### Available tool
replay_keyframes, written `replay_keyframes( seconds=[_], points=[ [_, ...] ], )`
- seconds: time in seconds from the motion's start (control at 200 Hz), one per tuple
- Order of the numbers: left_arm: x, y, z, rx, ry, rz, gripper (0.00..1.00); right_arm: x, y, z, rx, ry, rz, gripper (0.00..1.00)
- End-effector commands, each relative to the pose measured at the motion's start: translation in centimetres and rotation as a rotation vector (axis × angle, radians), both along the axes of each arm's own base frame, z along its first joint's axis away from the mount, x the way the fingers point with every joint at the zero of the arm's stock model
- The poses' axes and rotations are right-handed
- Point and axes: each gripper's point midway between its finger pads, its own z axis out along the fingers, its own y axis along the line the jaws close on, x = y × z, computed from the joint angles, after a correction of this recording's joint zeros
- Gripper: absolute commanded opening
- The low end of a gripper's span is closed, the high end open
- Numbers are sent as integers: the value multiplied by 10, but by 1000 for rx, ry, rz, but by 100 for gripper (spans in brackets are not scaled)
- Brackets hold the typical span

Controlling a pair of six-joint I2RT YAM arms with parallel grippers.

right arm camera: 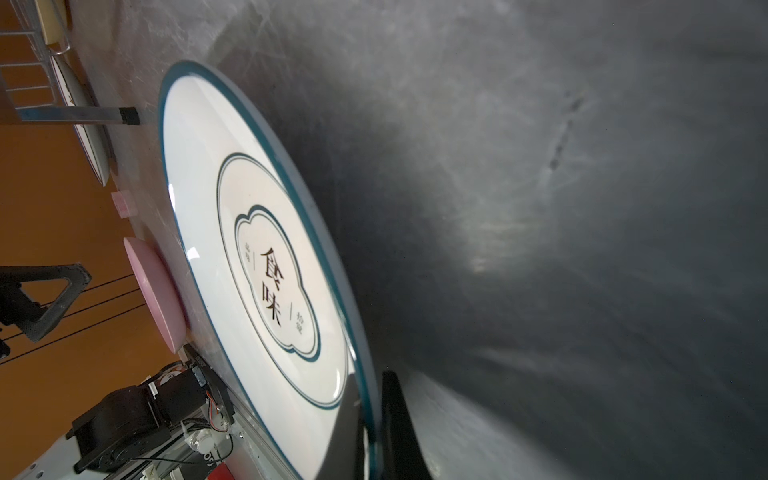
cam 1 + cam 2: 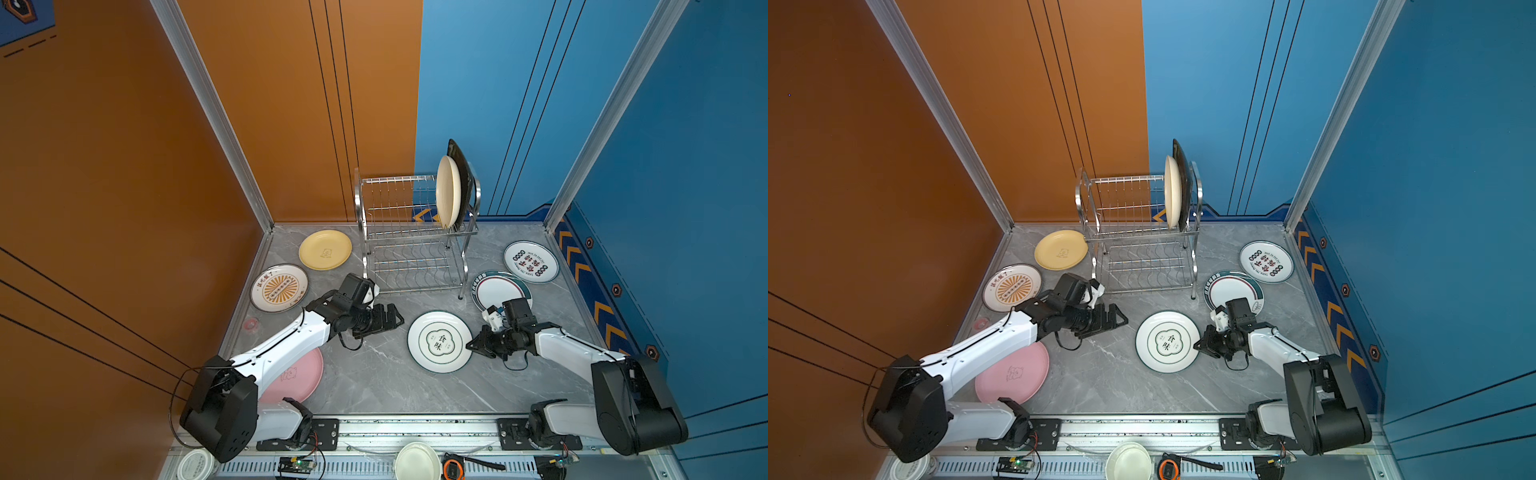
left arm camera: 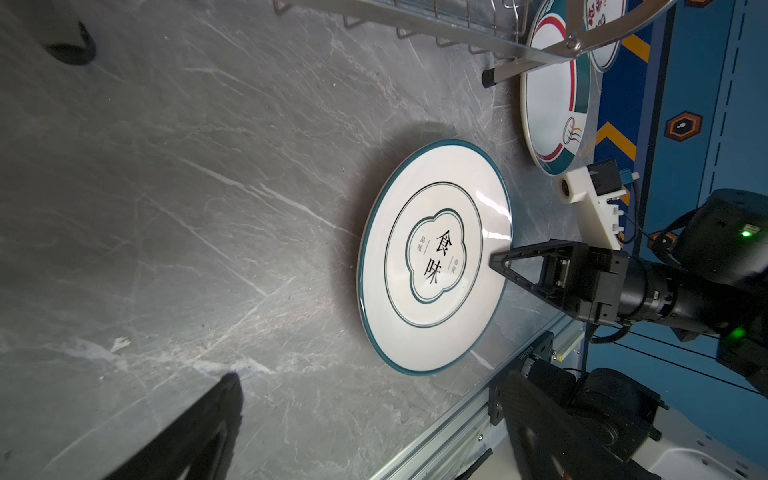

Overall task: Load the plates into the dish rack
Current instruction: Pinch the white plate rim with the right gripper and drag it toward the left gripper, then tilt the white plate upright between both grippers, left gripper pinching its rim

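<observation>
Right gripper [image 2: 470, 345] pinch-tight on the rim of the teal-edged white plate [image 2: 432, 332]; left gripper [image 2: 395, 318] wide, empty.

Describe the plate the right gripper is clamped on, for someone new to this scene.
Find the steel dish rack at the back of the grey table. Just in front of its right legs lies a white plate, its rim pinched by the right gripper. Unlike the red-and-green-rimmed plate behind it, it has a thin teal edge and two big black characters inside a cloud-shaped outline.
</observation>
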Motion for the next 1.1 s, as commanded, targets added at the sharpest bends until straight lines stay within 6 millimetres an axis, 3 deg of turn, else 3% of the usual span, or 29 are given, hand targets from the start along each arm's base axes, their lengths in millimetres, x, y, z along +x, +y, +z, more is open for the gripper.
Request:
replay_keyframes(
  seconds=[0.0, 0.2, 0.561, 0.841, 1.061, 1.096],
  points=[
    [-3, 0, 6, -8, -17, 4, 98, -15, -14, -20, -98, 61, 4, 0],
    [-4, 0, 7, -11, -16, 5, 98, -4, -2, 4, -18, -13, 17, 0],
    [-9, -4, 11, -43, -32, -31, 98, 14, 19, 69, 149, -157, 11, 0],
    [-5, -16, 20, -154, -65, -54, 100, 25, 48, 120, 240, -245, 54, 0],
    [4, -22, 34, -262, -105, -46, 87, 33, 76, 147, 289, -285, 117, 0],
    [5, -22, 36, -271, -112, -44, 80, 34, 80, 150, 293, -288, 129, 0]
  ],
)
